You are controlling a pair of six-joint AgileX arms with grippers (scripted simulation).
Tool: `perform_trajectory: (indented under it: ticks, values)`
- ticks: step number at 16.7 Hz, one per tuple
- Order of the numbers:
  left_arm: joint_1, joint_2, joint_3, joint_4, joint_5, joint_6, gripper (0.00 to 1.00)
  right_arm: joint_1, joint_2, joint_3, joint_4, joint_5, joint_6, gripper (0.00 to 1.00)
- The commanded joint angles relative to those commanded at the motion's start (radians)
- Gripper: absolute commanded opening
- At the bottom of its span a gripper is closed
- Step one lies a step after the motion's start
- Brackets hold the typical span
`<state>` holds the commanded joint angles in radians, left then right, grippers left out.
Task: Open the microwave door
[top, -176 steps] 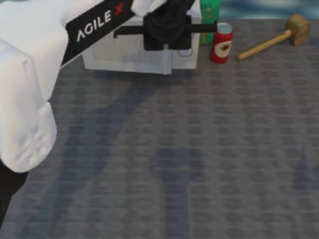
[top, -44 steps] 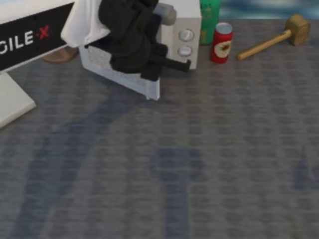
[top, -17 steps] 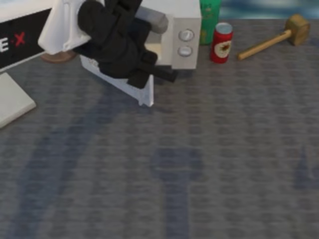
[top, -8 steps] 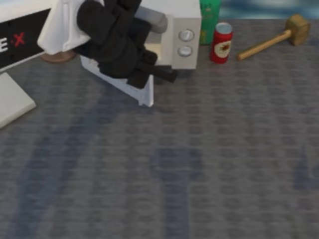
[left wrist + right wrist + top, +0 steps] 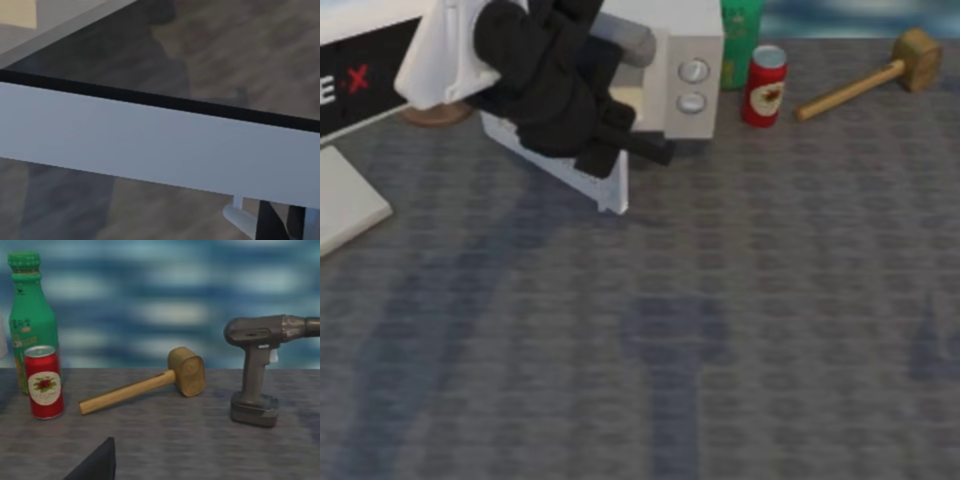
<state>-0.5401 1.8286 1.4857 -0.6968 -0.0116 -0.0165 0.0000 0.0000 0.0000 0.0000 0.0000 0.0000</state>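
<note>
L gripper (image 5: 620, 150) sits right at the free edge of the microwave door (image 5: 560, 165), far-left part of the table, in front of the microwave (image 5: 690, 60). That's the relation that matters: door's long axis runs diagonally, from its hinge side at far left out toward near-right, and the gripper's dark body is draped over the top of that swung edge. Door is clearly ajar, standing at an angle off the oven front, with the cavity mouth showing beside the two silver knobs (image 5: 693, 85). Can't tell if the fingers are clamped on the handle or just hooked behind it; top view hides the tips under the wrist, and the L wrist view gives only a white slab edge w/ a dark line and a bit of pale bar low down.

L arm is obviously the nearer one; R gripper isn't in the top view at all, parked off to the right, its cam looking across at the red can (image 5: 45, 382), green bottle (image 5: 30, 315), wooden mallet (image 5: 150, 382) and drill (image 5: 260, 370).

Judgement: door partly open, more swing toward the left needed. Door looks flat, white, thin, mesh window mostly covered by the arm.
</note>
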Motion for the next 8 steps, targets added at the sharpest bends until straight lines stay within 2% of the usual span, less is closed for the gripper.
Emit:
perform_trajectory:
  ticks: [4,8]
  values:
    - [-0.004,0.002,-0.005,0.001,0.008,0.000,0.00,0.000,0.000,0.000,0.000,0.000,0.000,1.00]
    - [0.022,-0.034,-0.047,0.005,0.047,0.075,0.00,0.000,0.000,0.000,0.000,0.000,0.000,1.00]
